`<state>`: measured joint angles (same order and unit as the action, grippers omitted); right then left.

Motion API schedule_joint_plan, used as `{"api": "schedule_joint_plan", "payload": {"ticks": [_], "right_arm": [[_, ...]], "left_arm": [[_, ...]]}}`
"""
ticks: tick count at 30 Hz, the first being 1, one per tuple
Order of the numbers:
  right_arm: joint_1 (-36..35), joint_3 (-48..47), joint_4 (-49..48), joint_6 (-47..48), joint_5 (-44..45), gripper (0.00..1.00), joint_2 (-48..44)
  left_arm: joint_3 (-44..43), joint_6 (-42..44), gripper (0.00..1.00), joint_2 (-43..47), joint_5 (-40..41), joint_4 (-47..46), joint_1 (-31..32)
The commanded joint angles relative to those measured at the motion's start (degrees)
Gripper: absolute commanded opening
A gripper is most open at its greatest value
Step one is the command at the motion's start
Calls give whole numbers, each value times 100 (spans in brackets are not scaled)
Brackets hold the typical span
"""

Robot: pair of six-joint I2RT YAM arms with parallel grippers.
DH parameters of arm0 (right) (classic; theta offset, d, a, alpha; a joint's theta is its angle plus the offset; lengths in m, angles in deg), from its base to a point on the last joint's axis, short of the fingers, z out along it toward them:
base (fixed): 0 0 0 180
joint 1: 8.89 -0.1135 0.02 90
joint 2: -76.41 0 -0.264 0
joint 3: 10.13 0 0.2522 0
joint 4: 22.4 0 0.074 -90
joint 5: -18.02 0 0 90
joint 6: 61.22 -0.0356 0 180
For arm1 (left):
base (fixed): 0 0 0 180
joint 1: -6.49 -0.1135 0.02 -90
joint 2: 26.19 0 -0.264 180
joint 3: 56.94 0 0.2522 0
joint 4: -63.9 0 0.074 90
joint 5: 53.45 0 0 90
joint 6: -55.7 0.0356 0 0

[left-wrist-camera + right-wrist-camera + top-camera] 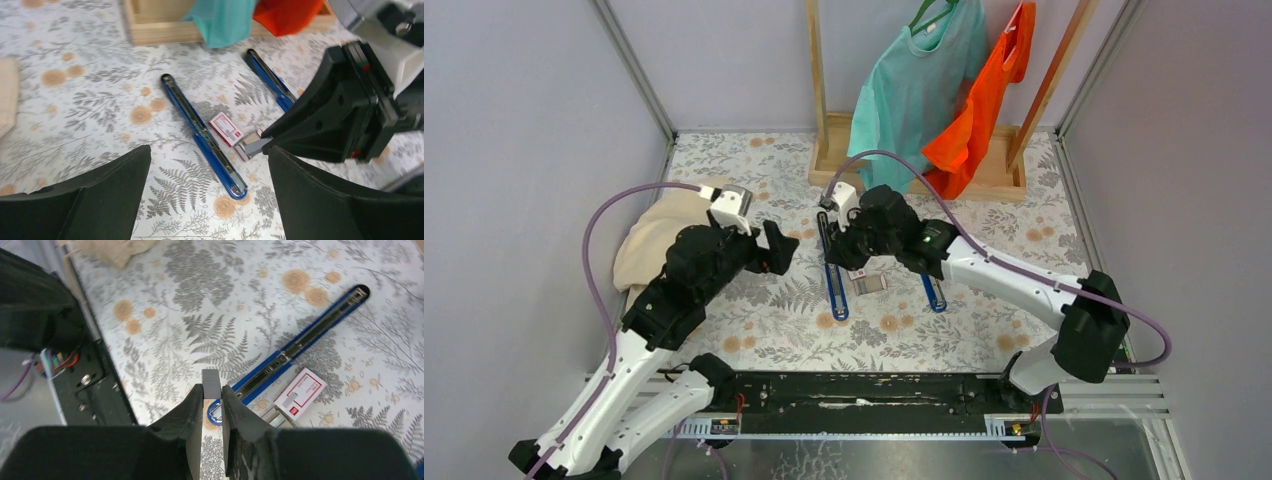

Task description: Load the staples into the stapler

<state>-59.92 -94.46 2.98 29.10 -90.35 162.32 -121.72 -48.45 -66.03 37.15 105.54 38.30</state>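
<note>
Staples [210, 384]: a thin grey strip the right gripper [211, 394] is pinching by its flat sides, over the table's middle, just above the open blue stapler [300, 347]. Probably light and stiff, but snapping apart if bent. Left gripper [209, 152] is hanging wide open, empty.

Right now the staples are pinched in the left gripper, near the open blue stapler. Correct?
No, the right gripper holds the staples, near the open blue stapler; the left gripper is open and empty. The right wrist view shows it.
</note>
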Motion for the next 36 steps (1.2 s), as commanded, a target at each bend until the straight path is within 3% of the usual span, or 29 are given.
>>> {"api": "schedule_joint_plan", "payload": {"ticks": [1,20,36], "right_arm": [[-310,117,-599,-769,1861,9,220],[-1231,40,-256,-2635,4762,8,1473],[-1576,-138,62,-3158,5309,8,1945]], "left_arm": [[88,-290,96,229,1403,-141,-20],[229,-576,100,597,2534,-37,-455],[276,-600,100,608,2340,-72,-601]]}}
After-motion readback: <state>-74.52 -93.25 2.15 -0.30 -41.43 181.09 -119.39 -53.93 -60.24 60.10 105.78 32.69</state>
